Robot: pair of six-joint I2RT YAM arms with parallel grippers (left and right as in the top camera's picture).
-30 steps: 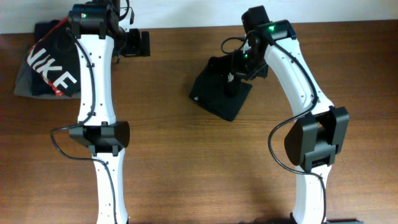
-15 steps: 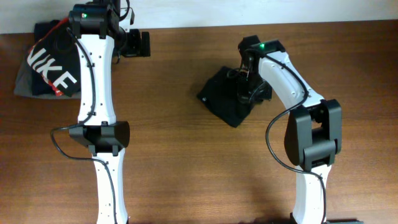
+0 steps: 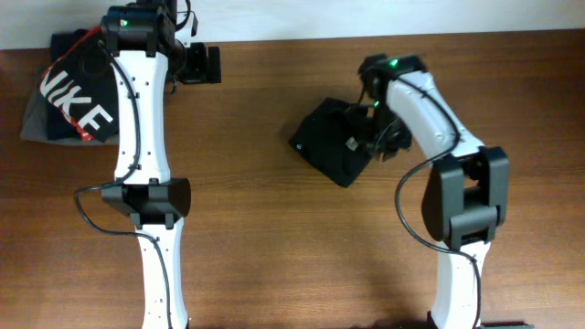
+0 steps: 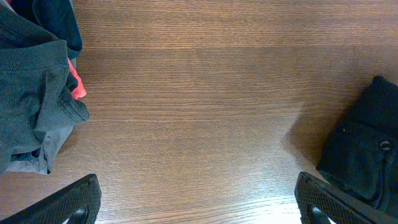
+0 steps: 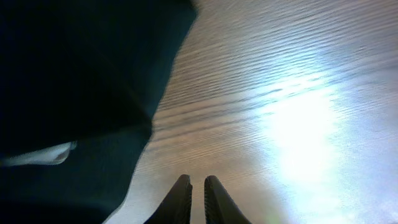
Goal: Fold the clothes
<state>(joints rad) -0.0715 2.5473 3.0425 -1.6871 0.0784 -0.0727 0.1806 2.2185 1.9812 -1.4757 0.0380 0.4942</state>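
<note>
The black T-shirt (image 3: 331,146) lies as a small folded bundle on the wooden table, centre right. It also shows in the left wrist view (image 4: 367,152) at the right edge and in the right wrist view (image 5: 74,93), filling the left side. My right gripper (image 3: 373,137) sits at the bundle's right edge; in the right wrist view (image 5: 198,190) its fingers are slightly open with nothing between them, just off the cloth over bare wood. My left gripper (image 3: 207,64) is wide open and empty (image 4: 199,202) at the back left.
A black-and-red garment with white NIKE letters (image 3: 78,96) lies on a grey folded garment (image 3: 32,119) at the back left corner. The grey garment also shows in the left wrist view (image 4: 31,106). The table's back edge meets a white wall (image 3: 274,18).
My right arm has swung toward the front right over the black T-shirt. The shirt bundle has shifted a little to the right and become more compact. The left arm has not moved.
</note>
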